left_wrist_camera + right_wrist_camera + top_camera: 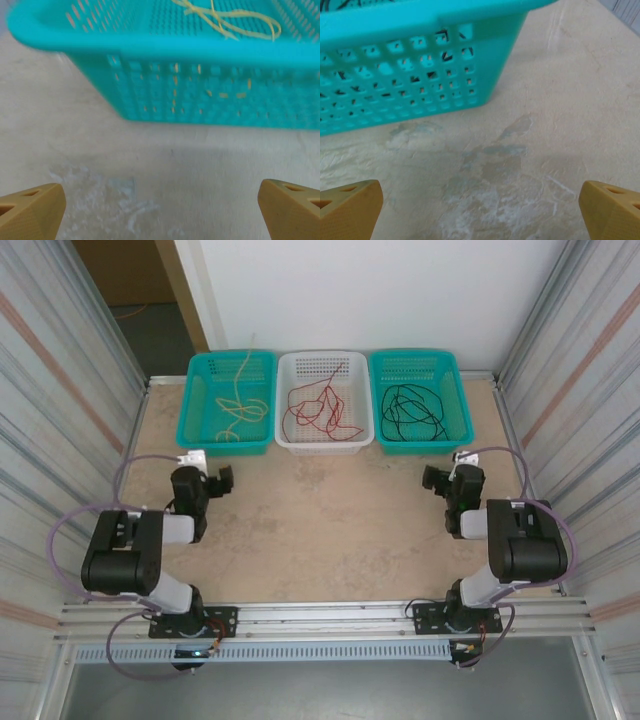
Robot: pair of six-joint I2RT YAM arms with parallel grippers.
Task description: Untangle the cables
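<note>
Three baskets stand in a row at the back. The left teal basket (195, 405) holds a yellow cable (237, 405), also visible as a yellow cable (235, 22) in the left wrist view. The white basket (285, 400) holds a red cable (318, 410). The right teal basket (462, 410) holds a black cable (412, 412). My left gripper (222, 480) is open just in front of the left basket, nothing between its fingertips (32, 210). My right gripper (433, 477) is open near the right basket's front corner (490, 75), with bare table between its fingertips (610, 207).
The beige table (320, 520) has worn pale patches. Corrugated metal walls close in the left and right sides. An aluminium rail (320, 618) runs along the near edge, where both arm bases are bolted. Thick purple cables loop beside each arm.
</note>
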